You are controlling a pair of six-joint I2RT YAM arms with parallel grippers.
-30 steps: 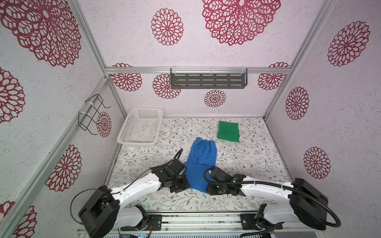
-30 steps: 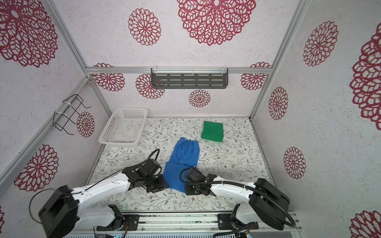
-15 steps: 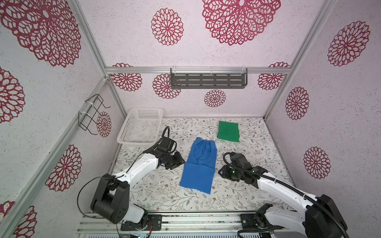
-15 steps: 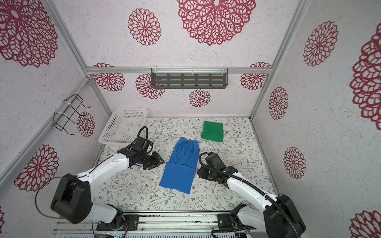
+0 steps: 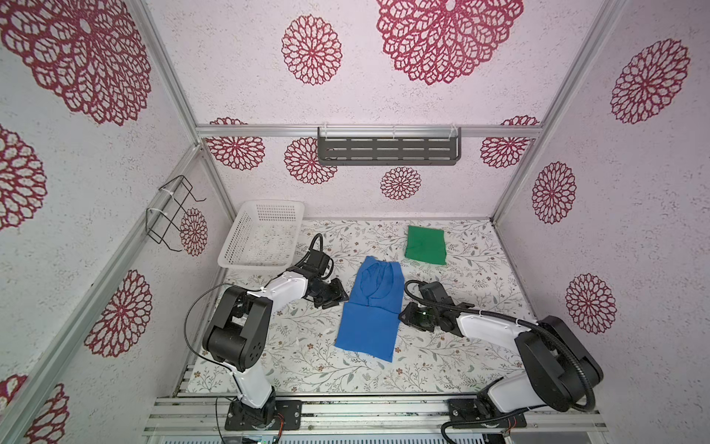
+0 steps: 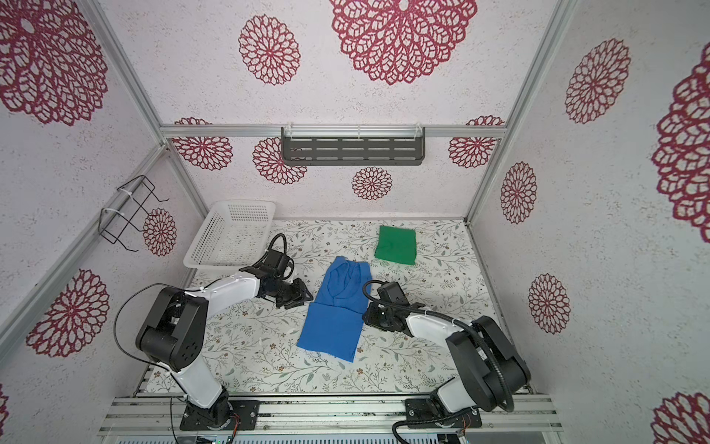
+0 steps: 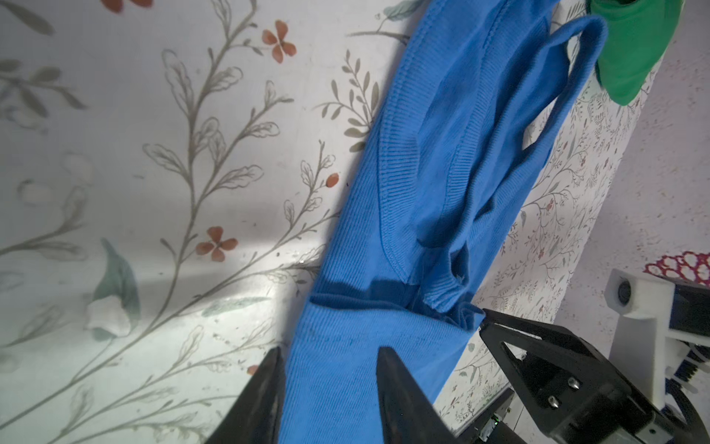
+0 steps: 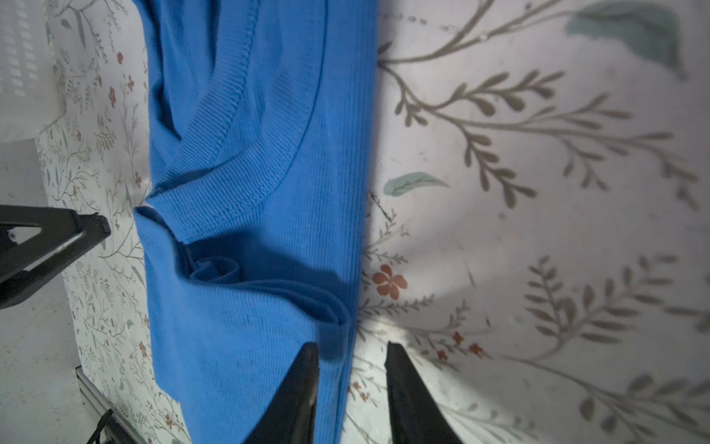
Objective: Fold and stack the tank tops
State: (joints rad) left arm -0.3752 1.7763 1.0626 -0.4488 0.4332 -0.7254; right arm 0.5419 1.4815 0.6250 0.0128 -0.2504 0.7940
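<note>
**Blue tank top** (image 5: 369, 319): royal blue ribbed knit with stitched bindings. It lies flat on the table (image 5: 307, 346), folded lengthwise into a narrow strip. The strap and neck end points away from the arm bases, and the plain hem end lies nearer them. At mid-length there is a cross step with a small bunched pleat, where the bound armhole edges end. The strip lies between the two sets of jaws.

**Left gripper** (image 7: 329, 351): jaws parted, released, low over the table. The tips are at one long edge of the strip, level with the step, and blue cloth shows beyond the gap.

**Right gripper** (image 8: 352, 346): jaws parted, released, at the opposite long edge, also level with the step. That edge runs through the gap, so one finger is over cloth and the other over bare table. Cannot tell whether the tips touch the cloth.

**Room:** the grippers face each other across the strip's width. Bare patterned table lies behind each of them and past the hem end.

**Surroundings:**
- The green tank top (image 5: 425, 245) is folded to a compact rectangle. It lies well beyond the right jaws toward the back wall, apart from the blue strap end.
- The white basket (image 5: 274, 203) stands beyond the left jaws in the back-left corner, apart from the cloth.
- The grey shelf (image 5: 388, 150) and the wire rack (image 5: 173, 215) hang on the walls, above table level.
</note>
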